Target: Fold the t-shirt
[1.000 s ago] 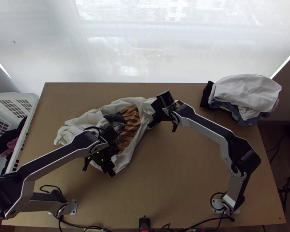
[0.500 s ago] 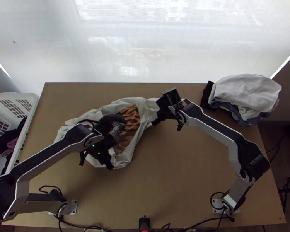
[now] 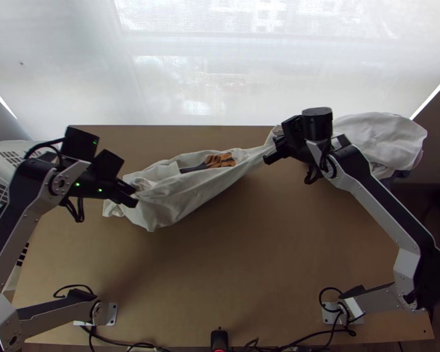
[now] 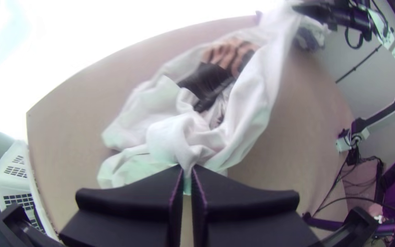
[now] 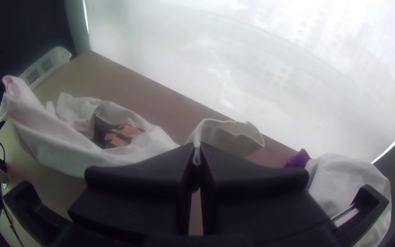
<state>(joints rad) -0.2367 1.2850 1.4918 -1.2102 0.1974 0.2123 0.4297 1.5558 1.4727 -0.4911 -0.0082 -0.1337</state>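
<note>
White and bunched, the shirt (image 3: 185, 199) is stretched over the table (image 3: 249, 264) between the left pincer (image 3: 132, 198) and the right pincer (image 3: 271, 151). One end is clamped by the left, a thin edge at the other is nipped by the right, and the orange and black print is partly covered by folds. Clothes (image 3: 375, 141) are piled at the far right corner.

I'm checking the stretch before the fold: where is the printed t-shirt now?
In the top view, the white t-shirt runs between the left claw and the right claw, left of centre toward the far edge of the table.
</note>
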